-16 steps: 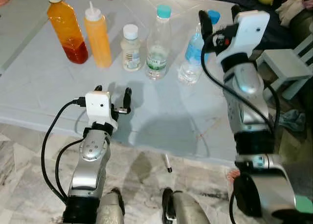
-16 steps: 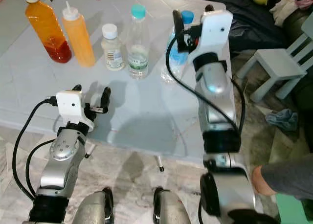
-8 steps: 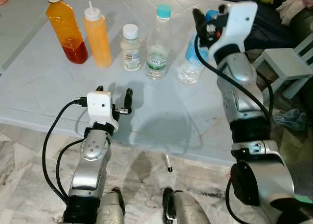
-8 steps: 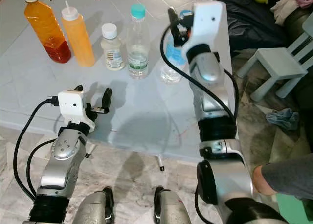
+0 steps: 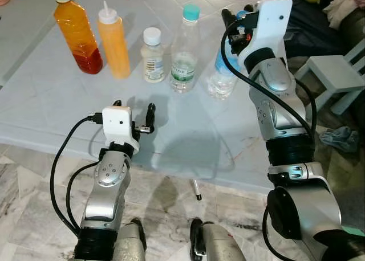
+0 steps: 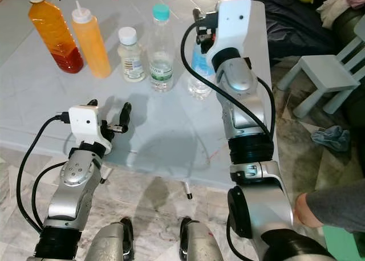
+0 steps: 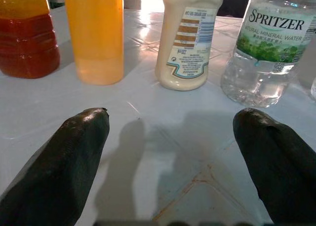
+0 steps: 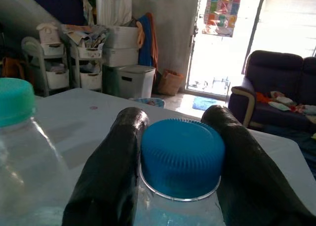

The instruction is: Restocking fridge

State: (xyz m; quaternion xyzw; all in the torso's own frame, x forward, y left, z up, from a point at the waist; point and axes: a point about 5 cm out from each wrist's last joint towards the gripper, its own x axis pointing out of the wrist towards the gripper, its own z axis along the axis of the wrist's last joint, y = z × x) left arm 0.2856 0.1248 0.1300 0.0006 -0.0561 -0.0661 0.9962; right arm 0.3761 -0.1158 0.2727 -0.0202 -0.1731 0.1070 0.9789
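Five bottles stand in a row on the pale table (image 5: pixel 51 96): an orange-red juice bottle (image 5: pixel 77 33), an orange squeeze bottle (image 5: pixel 114 41), a small cream bottle (image 5: pixel 152 56), a teal-capped water bottle (image 5: pixel 184 50) and a blue-capped water bottle (image 5: pixel 222 73). My right gripper (image 5: pixel 236 19) is at the top of the blue-capped bottle. In the right wrist view its fingers (image 8: pixel 113 162) press on both sides of the blue cap (image 8: pixel 180 154). Low over the table near its front edge, my left gripper (image 7: pixel 170 152) is open and holds nothing, short of the cream bottle (image 7: pixel 190 38).
A white child's chair (image 5: pixel 336 73) and a dark sofa (image 5: pixel 308 33) stand right of the table. A cloth (image 5: pixel 336 138) lies on the marble floor. A person's sleeve (image 6: pixel 336 207) is at the right edge.
My right gripper has swung left and inward onto the blue cap, and its fingers now flank it. The left arm has barely moved.
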